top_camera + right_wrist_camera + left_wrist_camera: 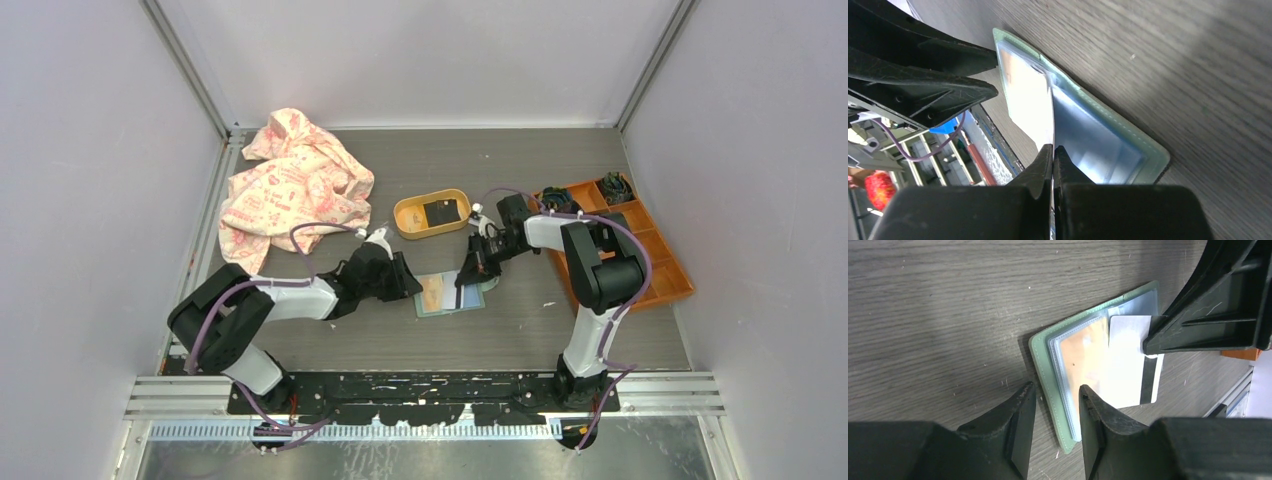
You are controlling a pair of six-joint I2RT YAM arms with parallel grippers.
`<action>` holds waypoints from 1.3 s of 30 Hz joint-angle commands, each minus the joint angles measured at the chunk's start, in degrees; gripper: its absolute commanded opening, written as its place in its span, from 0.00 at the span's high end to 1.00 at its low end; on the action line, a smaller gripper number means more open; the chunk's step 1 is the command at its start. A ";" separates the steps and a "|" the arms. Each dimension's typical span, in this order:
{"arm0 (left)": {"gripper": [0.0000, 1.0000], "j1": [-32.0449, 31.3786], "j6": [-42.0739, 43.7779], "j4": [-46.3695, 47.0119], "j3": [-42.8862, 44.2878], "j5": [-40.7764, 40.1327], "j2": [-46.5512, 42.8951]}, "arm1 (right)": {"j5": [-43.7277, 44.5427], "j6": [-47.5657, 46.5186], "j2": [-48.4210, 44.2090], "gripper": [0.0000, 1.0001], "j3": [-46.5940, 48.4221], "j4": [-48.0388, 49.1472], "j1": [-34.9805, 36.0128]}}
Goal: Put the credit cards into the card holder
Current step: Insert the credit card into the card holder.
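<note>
- Sitting open on the table point(540, 175), in the middle between your two arms, is the card holder point(1040, 347). The green cover is down and the clear sleeves face up.
- Your right jaws are pinched together on one long edge of a white card point(1125, 370) with a dark stripe. That card lies across the holder's page on your right arm's side and overlaps the sleeves. Whether its other long edge is actually inside a slot, I can't tell from any view.
- A beige card point(1083, 355) is already tucked inside the clear sleeve right beside the white one.
- Your left jaws are apart, down low at the holder's left edge. One finger is on the table side just off the green cover, and the other sits over the sleeves. I can't tell if it's pressing on them or just above.
- A black card point(440, 211) lies in the yellow oval tray point(405, 218), just behind the holder.
- Further out you've got a crumpled pink patterned cloth point(290, 185) at the back left. There's also an orange compartment box point(665, 265) along the right side, and both are well apart from the holder.
</note>
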 commanded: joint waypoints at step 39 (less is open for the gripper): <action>0.76 0.24 1.76 -4.99 2.49 0.53 1.76 | -1.42 6.38 -1.56 0.99 -6.61 9.84 1.59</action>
